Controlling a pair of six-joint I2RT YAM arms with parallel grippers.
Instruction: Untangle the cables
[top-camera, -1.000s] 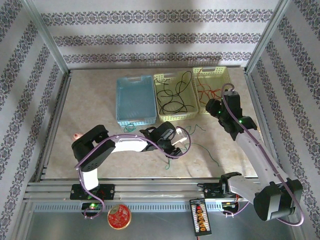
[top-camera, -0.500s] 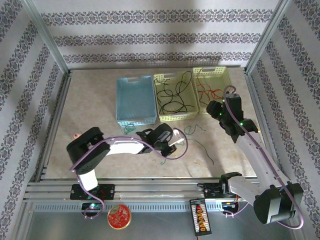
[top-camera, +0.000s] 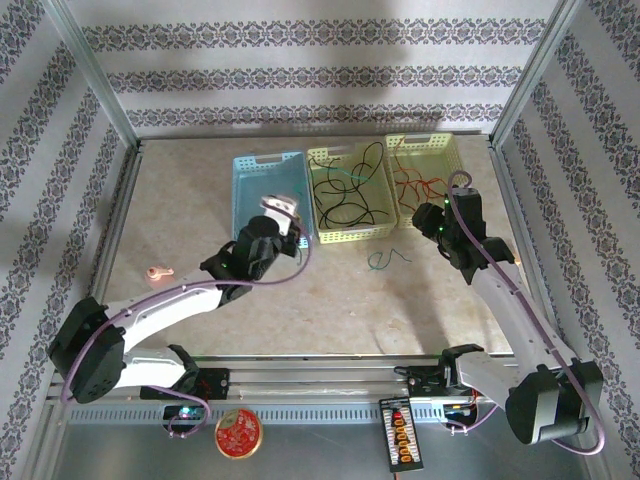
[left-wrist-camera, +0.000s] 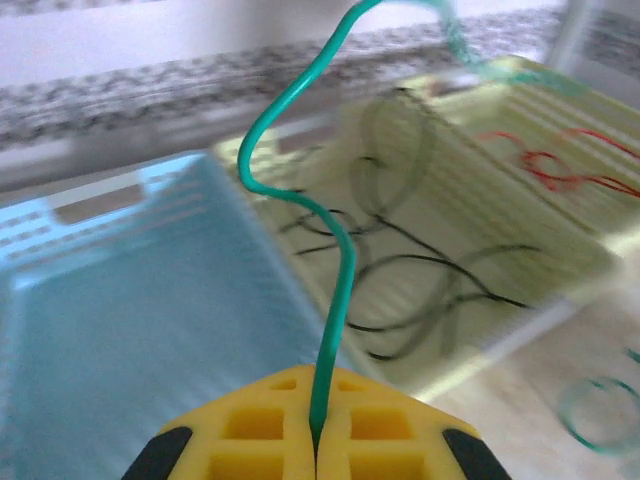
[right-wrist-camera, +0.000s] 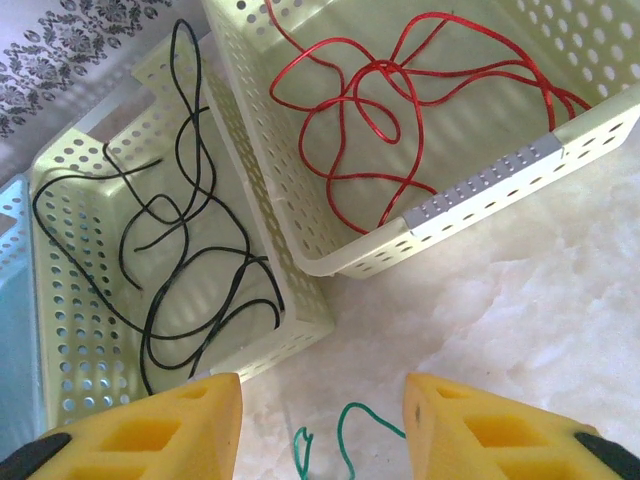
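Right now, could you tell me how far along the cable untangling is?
Done: red cables in the right basket, black cables in the middle basket. In hand: left gripper pinches a green cable over the blue basket. Left: another green strand on the table.

A light blue plastic basket (top-camera: 248, 185), a middle pale yellow perforated basket (top-camera: 355, 235) and a right pale yellow perforated basket (top-camera: 425, 140) stand side by side at the far side of the beige marbled worktop (top-camera: 180, 200). A small pink object (top-camera: 157, 271) lies well apart near the left edge. A round red tin (top-camera: 238, 435) sits below the front rail.
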